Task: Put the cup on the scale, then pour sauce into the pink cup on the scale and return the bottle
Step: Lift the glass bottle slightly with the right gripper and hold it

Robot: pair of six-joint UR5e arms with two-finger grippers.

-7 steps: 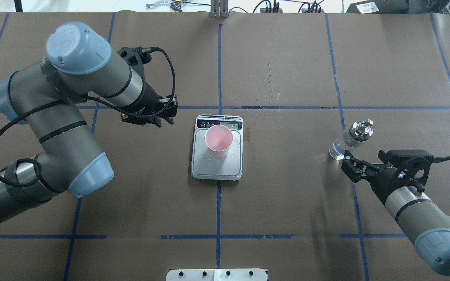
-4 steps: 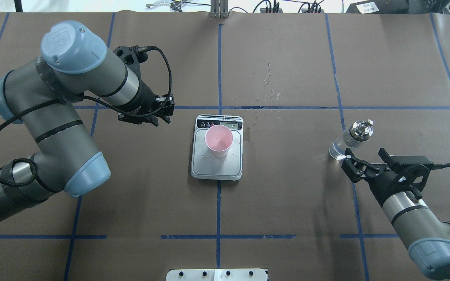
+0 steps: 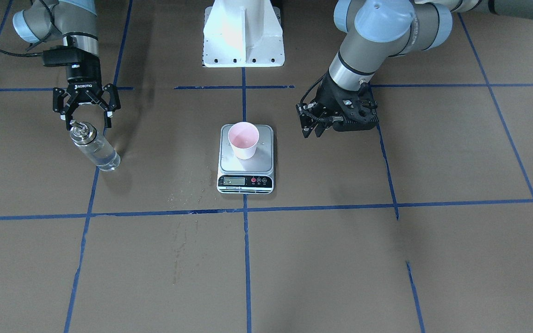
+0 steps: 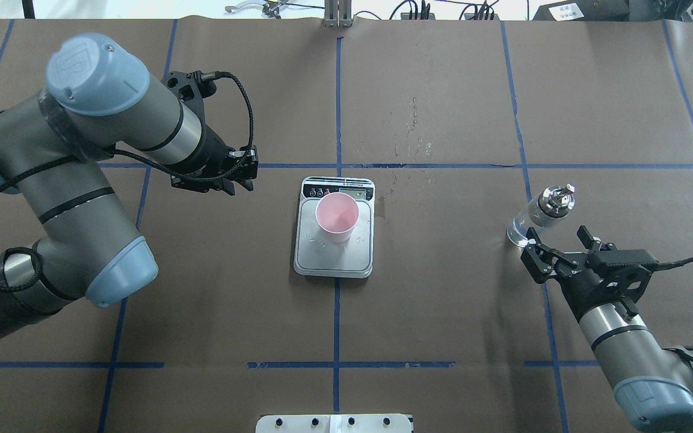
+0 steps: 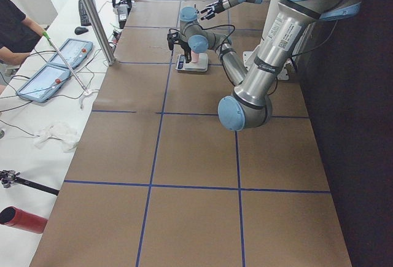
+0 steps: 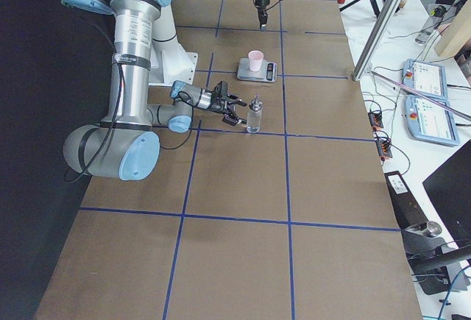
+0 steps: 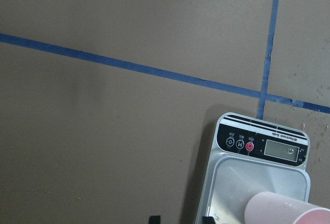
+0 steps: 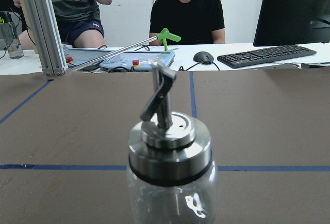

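Note:
The pink cup [image 4: 337,216] stands upright on the silver scale [image 4: 333,260] at the table's middle; both also show in the front view, cup [image 3: 243,140] on scale [image 3: 246,181]. The clear glass bottle [image 4: 540,215] with its metal spout cap stands upright on the table at the right, with clear liquid low inside. My right gripper [image 4: 557,245] is open and empty just on the near side of the bottle, level with its upper part and apart from it. The right wrist view shows the bottle cap [image 8: 169,149] close ahead. My left gripper [image 4: 238,188] is open and empty, left of the scale.
Wet spots [image 4: 409,138] mark the brown paper beyond the scale. The white robot base plate [image 4: 334,423] sits at the near edge. Beyond the far edge there are operators [image 8: 186,10], tablets and a keyboard [image 8: 265,55].
My left arm has drawn back to the left, away from the scale. My right wrist has pulled back slightly toward the robot and turned, still on the near side of the bottle. Cup, scale and bottle have not moved.

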